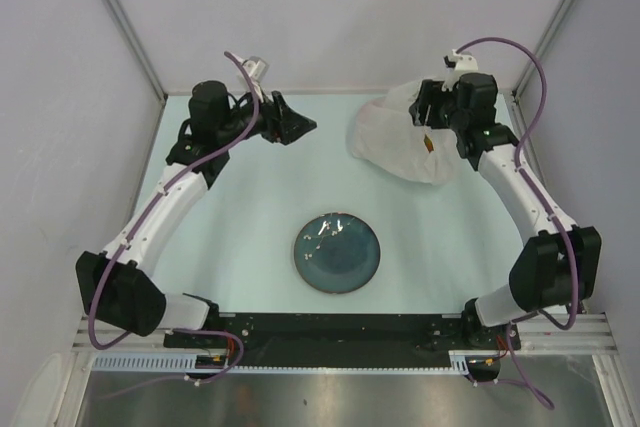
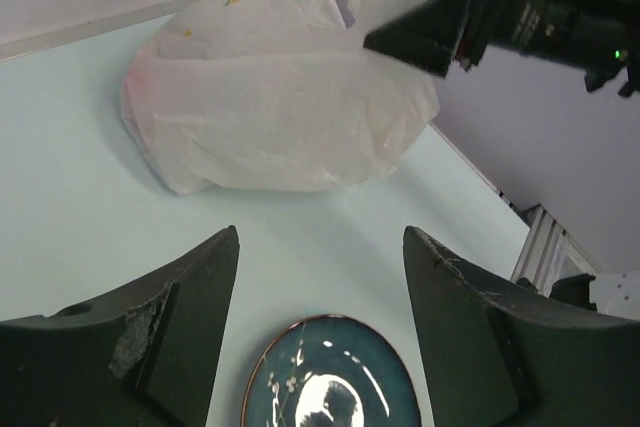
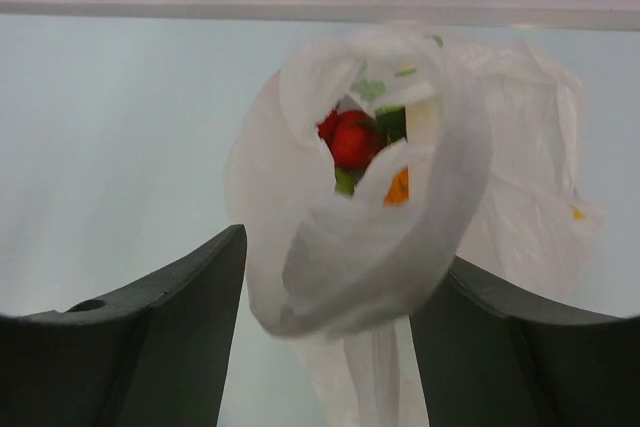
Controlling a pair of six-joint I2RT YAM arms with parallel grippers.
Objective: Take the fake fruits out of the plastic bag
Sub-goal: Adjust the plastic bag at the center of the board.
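My matte black fingers (image 3: 130, 347) frame the plastic bag (image 3: 360, 237), translucent white with a few small yellow-orange prints. In its mouth the fake fruits (image 3: 352, 140) show glossy red, leaf green and a patch of orange. Nearer me, the plate (image 1: 350, 269) is dark blue-teal with a thin brown rim and white glints, on a pale mint table (image 1: 240, 207). My arms (image 1: 165, 202) are white with black joints.

The plastic bag (image 1: 388, 144) sits upper right — right gripper (image 1: 430, 112) over it; plate (image 1: 336, 253) lower centre, left gripper (image 1: 295, 127) upper left.
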